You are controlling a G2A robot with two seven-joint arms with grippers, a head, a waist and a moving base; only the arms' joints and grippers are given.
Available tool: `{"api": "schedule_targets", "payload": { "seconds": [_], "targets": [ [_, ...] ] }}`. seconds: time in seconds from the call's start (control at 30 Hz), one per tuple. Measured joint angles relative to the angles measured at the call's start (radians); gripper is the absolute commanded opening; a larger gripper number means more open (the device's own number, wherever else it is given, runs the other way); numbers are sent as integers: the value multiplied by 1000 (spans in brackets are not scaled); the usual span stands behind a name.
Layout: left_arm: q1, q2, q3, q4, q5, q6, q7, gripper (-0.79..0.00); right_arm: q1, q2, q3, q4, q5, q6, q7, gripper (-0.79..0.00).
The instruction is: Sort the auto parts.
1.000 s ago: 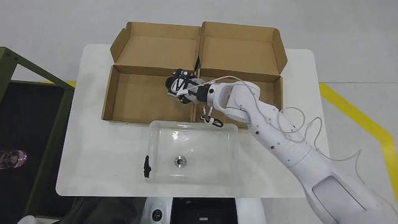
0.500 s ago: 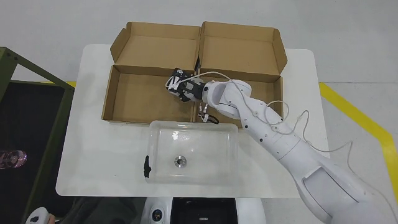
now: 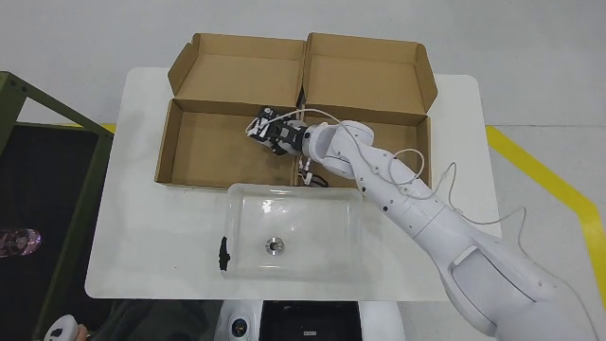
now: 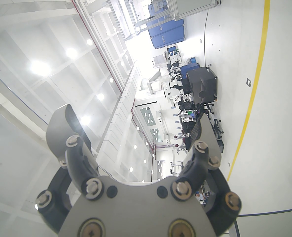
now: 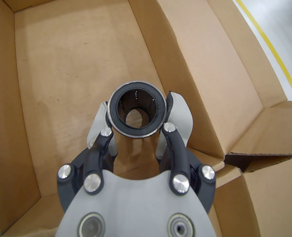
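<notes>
Nearest, a small round part (image 3: 275,243) lies in the clear tray (image 3: 350,246). Beyond it, the right end effector (image 3: 270,131), clamped on a black cylindrical bearing (image 5: 136,110), has shifted further left over the left cardboard box (image 3: 204,152), so a drop there looks imminent. The left end effector (image 4: 135,117) gapes, empty.

Bearing (image 5: 136,109) above left box (image 3: 204,147); right box (image 3: 369,80) beside; tray (image 3: 233,232) with small part (image 3: 275,244) in front.

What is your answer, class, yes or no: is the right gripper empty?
No, the right gripper is shut on a black linear bearing, held above the floor of a cardboard box.
</notes>
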Motion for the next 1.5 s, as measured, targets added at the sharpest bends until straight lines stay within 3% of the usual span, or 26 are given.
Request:
{"api": "schedule_targets", "payload": {
  "seconds": [0.07, 0.13, 0.23, 0.43, 0.73, 1.17, 1.5],
  "targets": [
    [0, 0, 0, 0, 0, 0, 0, 0, 1, -4, 1, 8, -5, 1, 2, -397],
    [0, 0, 0, 0, 0, 0, 0, 0, 1, -8, 3, 13, -8, 0, 4, -240],
    [0, 0, 0, 0, 0, 0, 0, 0, 1, -10, 9, 15, -15, -1, 4, -185],
    [0, 0, 0, 0, 0, 0, 0, 0, -8, -4, 39, -37, -46, -8, -4, -175],
    [0, 0, 0, 0, 0, 0, 0, 0, -92, 37, 124, -265, -62, -100, 15, -200],
    [0, 0, 0, 0, 0, 0, 0, 0, -338, 117, 266, -667, -98, -289, 77, -256],
    [0, 0, 0, 0, 0, 0, 0, 0, -525, 166, 316, -847, -174, -422, 61, -265]
  ]
}}
